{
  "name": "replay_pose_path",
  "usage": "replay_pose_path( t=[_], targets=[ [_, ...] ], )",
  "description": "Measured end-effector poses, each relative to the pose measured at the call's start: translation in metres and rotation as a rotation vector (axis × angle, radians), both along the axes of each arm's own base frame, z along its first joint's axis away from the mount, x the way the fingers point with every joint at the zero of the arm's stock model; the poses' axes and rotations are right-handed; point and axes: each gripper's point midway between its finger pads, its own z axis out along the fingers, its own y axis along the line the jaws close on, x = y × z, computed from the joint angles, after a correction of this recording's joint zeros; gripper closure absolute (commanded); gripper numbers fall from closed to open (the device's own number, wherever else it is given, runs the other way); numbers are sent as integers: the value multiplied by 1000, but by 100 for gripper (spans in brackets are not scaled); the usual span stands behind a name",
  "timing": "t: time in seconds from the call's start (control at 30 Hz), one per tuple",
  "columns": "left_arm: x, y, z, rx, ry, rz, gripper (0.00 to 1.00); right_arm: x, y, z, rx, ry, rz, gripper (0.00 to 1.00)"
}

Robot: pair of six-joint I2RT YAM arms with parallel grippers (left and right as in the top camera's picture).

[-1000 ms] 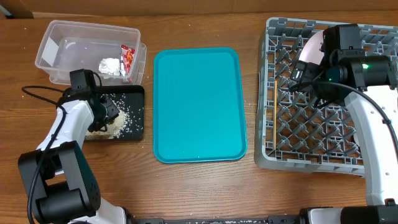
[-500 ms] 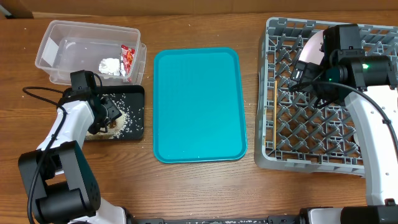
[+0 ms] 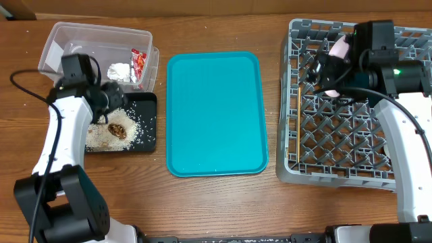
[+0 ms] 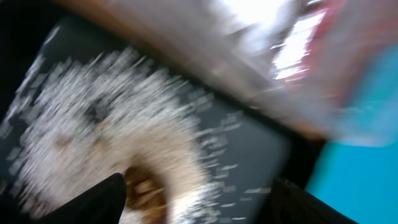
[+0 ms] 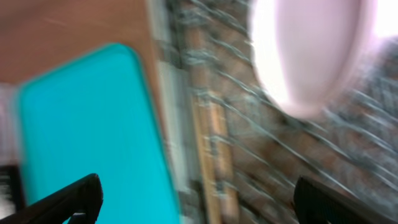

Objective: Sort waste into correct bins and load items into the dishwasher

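Loose rice and a brown food scrap lie in the black tray. The clear tub behind it holds a white paper wad and a red wrapper. My left gripper hovers open and empty at the tray's back edge. The blurred left wrist view shows the rice and scrap below its fingers. My right gripper is open and empty over the grey dish rack, beside a pale pink plate. The right wrist view, also blurred, shows the plate beyond its fingers.
The teal serving tray lies bare in the middle, also at the left of the right wrist view. Wooden chopsticks lie along the rack's left side and appear in the right wrist view. A black cable loops left of the left arm.
My left gripper has lifted back from the rice pile toward the tub, uncovering the brown scrap. My right gripper has moved toward the rack's far edge.
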Motion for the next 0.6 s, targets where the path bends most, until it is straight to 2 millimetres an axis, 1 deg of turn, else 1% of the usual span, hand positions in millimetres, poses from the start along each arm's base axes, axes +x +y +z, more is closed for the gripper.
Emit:
replay_pose_path(
  t=[0.07,0.1,0.17,0.2,0.27,0.33,0.37,0.43,0.5,0.6],
  targets=[
    [13,-20,19,-34,-63,-106,20,15,15,10,75,-69,49,0],
    [18,-33,26,-48,-85,-164,18,21,23,16,110,-102,78,0],
    [20,-61,32,-69,-97,-280,15,29,35,21,155,-138,126,0],
    [16,-75,31,-72,-79,-331,14,30,38,21,163,-141,148,0],
    [-1,-98,23,-72,-2,-410,12,25,39,16,151,-120,173,0],
    [-24,-114,14,-57,95,-471,9,13,34,5,113,-56,183,0],
    [-35,-119,10,-52,143,-493,8,5,29,-3,80,-16,178,0],
    [-59,-122,5,-50,242,-518,1,-11,19,-15,27,67,163,0],
    [-81,-121,2,-65,335,-519,0,-26,12,-24,-7,138,153,0],
    [-106,-120,2,-88,436,-515,0,-46,6,-33,-34,231,149,0]
  ],
)
